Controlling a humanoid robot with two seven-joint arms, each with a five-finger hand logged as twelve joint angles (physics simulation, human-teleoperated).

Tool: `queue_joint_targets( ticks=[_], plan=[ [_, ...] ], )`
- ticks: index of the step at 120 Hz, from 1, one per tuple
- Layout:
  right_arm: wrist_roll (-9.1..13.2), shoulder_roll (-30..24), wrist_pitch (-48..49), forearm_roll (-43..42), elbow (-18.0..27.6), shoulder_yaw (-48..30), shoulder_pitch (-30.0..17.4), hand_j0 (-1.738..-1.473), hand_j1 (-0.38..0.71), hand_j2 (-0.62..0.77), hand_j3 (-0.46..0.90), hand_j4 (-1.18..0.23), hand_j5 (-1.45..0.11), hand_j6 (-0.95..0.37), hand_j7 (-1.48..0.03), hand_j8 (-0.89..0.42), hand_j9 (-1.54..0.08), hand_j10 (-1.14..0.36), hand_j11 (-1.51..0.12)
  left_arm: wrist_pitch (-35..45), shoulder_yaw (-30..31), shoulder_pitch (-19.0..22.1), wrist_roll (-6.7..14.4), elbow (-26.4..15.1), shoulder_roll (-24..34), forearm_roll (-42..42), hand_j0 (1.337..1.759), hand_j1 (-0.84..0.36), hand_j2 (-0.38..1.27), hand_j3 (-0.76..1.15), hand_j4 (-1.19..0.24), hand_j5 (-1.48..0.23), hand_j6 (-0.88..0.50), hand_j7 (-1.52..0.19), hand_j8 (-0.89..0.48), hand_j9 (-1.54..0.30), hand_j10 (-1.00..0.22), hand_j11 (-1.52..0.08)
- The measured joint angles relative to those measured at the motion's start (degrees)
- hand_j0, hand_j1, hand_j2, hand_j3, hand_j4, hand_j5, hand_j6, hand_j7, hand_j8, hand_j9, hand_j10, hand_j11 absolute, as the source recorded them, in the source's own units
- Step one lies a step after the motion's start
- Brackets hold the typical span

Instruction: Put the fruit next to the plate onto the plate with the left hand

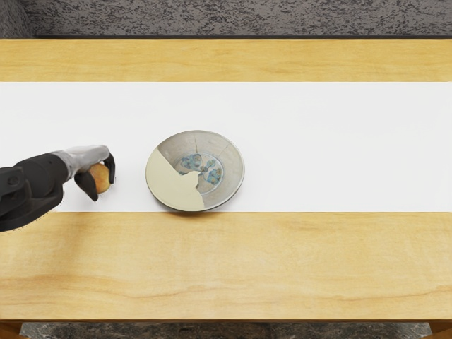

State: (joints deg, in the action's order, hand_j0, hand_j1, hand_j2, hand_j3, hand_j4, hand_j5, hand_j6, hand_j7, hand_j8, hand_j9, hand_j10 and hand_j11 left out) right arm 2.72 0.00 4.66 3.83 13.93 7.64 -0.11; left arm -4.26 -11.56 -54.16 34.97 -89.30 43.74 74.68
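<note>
Inside the curl of the left hand (90,168) sits the fruit (101,176), a small orange-yellow piece. The dark fingers wrap over its top and far side and the thumb closes under its near side, so the hand is grasping it. Only the fruit's face turned away from the wrist shows between the digits. Whether it rests on the surface or is raised off it cannot be told from this slanted view.

Beyond the fingertips, near but apart from them, lies the plate (239,169), a round shallow dish with a grey rim, a blue-patterned centre and a cream patch over the part closest to the hand. The fruit is beside the plate, not on it.

Between the fingertips and the plate's rim there is only a short stretch of the white runner (339,141). This runner lies under the hand and plate alike and runs on past the plate. The wooden desk (247,268) shows as bands on either side of the runner. The forearm reaches back from the hand to the picture's left edge.
</note>
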Motion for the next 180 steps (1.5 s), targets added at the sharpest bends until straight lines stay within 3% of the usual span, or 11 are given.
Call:
queue_joint_targets(
  ticks=[10, 26, 60, 75, 92, 99, 113, 126, 136, 169, 180],
  plan=[
    [0.0, 0.0, 0.0, -0.02, 0.0, 0.0, 0.01, -1.658, -0.33, 0.0, 0.0, -0.01, -0.02, -0.01, -0.02, -0.01, -0.02, -0.01, -0.02, -0.2, -0.41, -1.59, 0.02, -0.11, 0.83, -1.83, 1.64, -0.37, 0.52, 0.0, -0.72, -1.13, -0.17, -1.14, -0.14, -1.15, -0.35, -1.17],
    [0.0, 0.0, 0.0, 0.0, 0.0, 0.0, 0.02, -1.658, -0.33, 0.0, 0.0, -0.01, -0.02, -0.01, -0.02, -0.01, -0.02, -0.01, -0.02, -0.6, -3.31, -4.25, 0.0, -0.12, 1.35, -7.61, 1.642, -0.31, 0.43, 0.0, -0.73, -1.13, -0.18, -1.15, -0.16, -1.16, -0.37, -1.19],
    [0.0, 0.0, 0.0, 0.01, 0.0, 0.0, 0.02, -1.658, -0.33, 0.0, 0.0, -0.01, -0.02, -0.01, -0.02, -0.01, -0.02, -0.01, -0.02, -6.43, -17.73, -4.98, 0.02, 0.04, 0.22, -26.48, 1.642, -0.33, 0.41, 0.0, -0.72, -1.15, -0.17, -1.17, -0.15, -1.18, -0.37, -1.2],
    [0.0, 0.0, 0.0, 0.02, -0.03, 0.0, 0.02, -1.658, -0.33, 0.0, 0.0, -0.01, -0.02, -0.01, -0.02, -0.01, -0.02, -0.01, -0.02, -9.07, -21.07, -5.07, 0.04, 0.17, -3.94, -31.67, 1.64, -0.35, 0.49, 0.0, -0.68, -1.17, -0.14, -1.18, -0.11, -1.18, -0.36, -1.2],
    [0.0, 0.0, 0.0, 0.0, -0.01, 0.0, 0.02, -1.658, -0.33, 0.0, 0.0, -0.01, -0.02, -0.01, -0.02, -0.01, -0.02, -0.01, -0.02, -9.81, -22.48, -6.53, 0.02, 1.15, -8.14, -34.23, 1.641, -0.29, 0.31, 0.0, -0.75, -1.17, -0.19, -1.18, -0.18, -1.18, -0.39, -1.2],
    [0.0, 0.0, 0.0, 0.0, -0.01, 0.0, 0.02, -1.658, -0.33, 0.0, 0.0, -0.01, -0.02, -0.01, -0.02, -0.01, -0.02, -0.01, -0.02, -9.86, -22.7, -7.34, 0.0, 2.64, -11.34, -35.18, 1.642, -0.31, 0.47, 0.0, -0.72, -1.18, -0.17, -1.19, -0.16, -1.18, -0.38, -1.2],
    [0.0, 0.0, 0.0, 0.01, -0.02, 0.0, 0.02, -1.658, -0.33, 0.0, 0.0, -0.01, -0.02, -0.01, -0.02, -0.01, -0.02, -0.01, -0.02, -10.59, -21.27, -8.48, 0.0, 6.29, -13.86, -34.0, 1.643, -0.27, 0.38, 0.0, -0.76, -1.18, -0.21, -1.18, -0.18, -1.18, -0.42, -1.2],
    [0.0, 0.0, 0.0, 0.02, -0.03, 0.04, 0.02, -1.658, -0.33, 0.0, 0.0, -0.01, -0.02, -0.01, -0.02, -0.01, -0.02, -0.01, -0.02, -11.06, -16.67, -10.12, 0.01, 8.72, -16.08, -29.36, 1.644, -0.3, 0.45, 0.0, -0.77, -1.18, -0.19, -1.18, -0.18, -1.17, -0.41, -1.2],
    [0.0, 0.0, 0.0, 0.02, -0.04, 0.03, 0.02, -1.658, -0.33, 0.0, 0.0, -0.01, -0.02, -0.01, -0.02, -0.01, -0.02, -0.01, -0.02, -11.16, -12.27, -10.97, 0.01, 10.13, -17.71, -25.57, 1.644, -0.27, 0.37, 0.0, -0.78, -1.18, -0.2, -1.19, -0.19, -1.18, -0.42, -1.2],
    [0.0, 0.0, 0.0, 0.0, -0.04, 0.0, 0.02, -1.658, -0.33, 0.0, 0.0, -0.01, -0.02, -0.01, -0.02, -0.01, -0.02, -0.01, -0.02, -11.19, -4.6, -12.31, 0.02, 11.28, -20.1, -20.45, 1.645, -0.28, 0.43, 0.0, -0.79, -1.18, -0.2, -1.19, -0.19, -1.17, -0.42, -1.2],
    [0.0, 0.0, 0.0, 0.01, -0.03, 0.0, 0.02, -1.658, -0.33, 0.0, 0.0, -0.01, -0.02, -0.01, -0.02, -0.01, -0.02, -0.01, -0.02, -11.03, -3.33, -12.07, 0.01, 11.35, -20.12, -19.27, 1.644, -0.26, 0.36, 0.0, -0.8, -1.17, -0.2, -1.18, -0.19, -1.17, -0.42, -1.2]
  ],
)
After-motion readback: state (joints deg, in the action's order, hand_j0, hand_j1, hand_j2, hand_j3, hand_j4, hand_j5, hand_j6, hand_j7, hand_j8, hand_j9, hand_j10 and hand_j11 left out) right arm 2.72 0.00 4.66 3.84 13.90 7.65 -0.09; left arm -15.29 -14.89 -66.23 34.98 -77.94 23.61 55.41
